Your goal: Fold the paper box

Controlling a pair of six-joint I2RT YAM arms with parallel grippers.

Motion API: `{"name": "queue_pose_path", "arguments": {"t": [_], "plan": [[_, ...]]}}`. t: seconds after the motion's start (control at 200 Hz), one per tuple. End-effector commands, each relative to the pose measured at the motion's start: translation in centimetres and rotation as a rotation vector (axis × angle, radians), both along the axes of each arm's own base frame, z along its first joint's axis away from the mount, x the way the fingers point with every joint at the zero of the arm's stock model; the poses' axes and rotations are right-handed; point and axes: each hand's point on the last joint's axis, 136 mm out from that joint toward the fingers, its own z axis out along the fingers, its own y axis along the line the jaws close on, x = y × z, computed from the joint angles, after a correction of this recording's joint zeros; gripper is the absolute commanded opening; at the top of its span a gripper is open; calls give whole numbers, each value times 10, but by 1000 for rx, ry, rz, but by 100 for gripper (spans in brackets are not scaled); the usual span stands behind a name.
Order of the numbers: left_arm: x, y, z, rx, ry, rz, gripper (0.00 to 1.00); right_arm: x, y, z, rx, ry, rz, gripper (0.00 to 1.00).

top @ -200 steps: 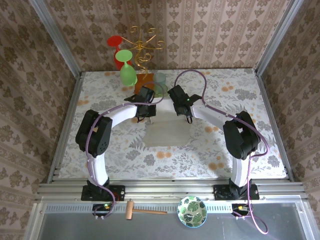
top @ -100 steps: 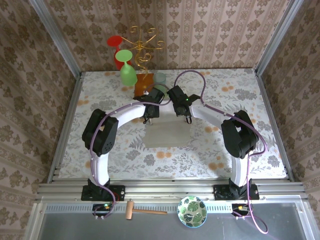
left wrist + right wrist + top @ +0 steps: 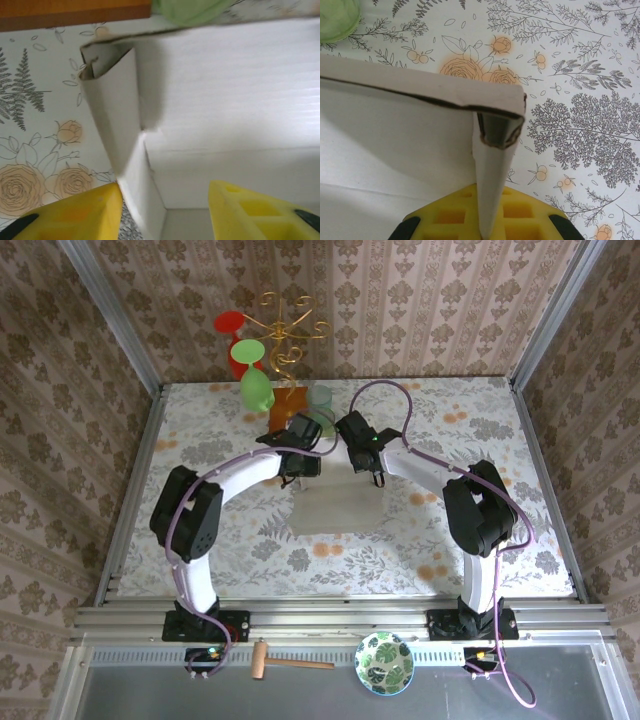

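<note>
The box (image 3: pixel 335 508) lies in the middle of the flowered table (image 3: pixel 451 557), between the two arms, with its far edge close to an orange block (image 3: pixel 285 412). Both side walls are raised.

The left gripper (image 3: pixel 300 468) sits at the box's far left corner. Seen from its wrist, its jaws stand well apart and grip nothing. One yellow finger (image 3: pixel 75 215) is outside the left wall and the other is inside, above the box floor. The wall rises between them, hard against the outer finger, though I cannot tell if they touch. At the far end the wall curls round into a loose, open corner.

The right gripper (image 3: pixel 377 476) is at the far right corner. Its yellow pads (image 3: pixel 450 220) are pinched tight on the thin right wall, which stands upright between them. The corner above gapes a little, dark inside.

A green glass (image 3: pixel 257 390) hangs from a gold stand (image 3: pixel 285 330) beyond the block.
</note>
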Motion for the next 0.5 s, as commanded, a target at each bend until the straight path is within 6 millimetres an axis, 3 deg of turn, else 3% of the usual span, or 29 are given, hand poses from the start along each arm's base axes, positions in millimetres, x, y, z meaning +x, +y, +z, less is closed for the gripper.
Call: {"name": "queue_pose_path", "arguments": {"t": [0.0,0.21,0.495], "plan": [[-8,-3,21,-122,10,-11,50,-1,-9,0,-34,17,-22,0],[-12,20,6,-115,54,28,50,-1,-10,-2,-35,27,-20,0],[-3,20,-12,-110,66,37,50,-2,-10,-4,-37,43,-14,0]]}}
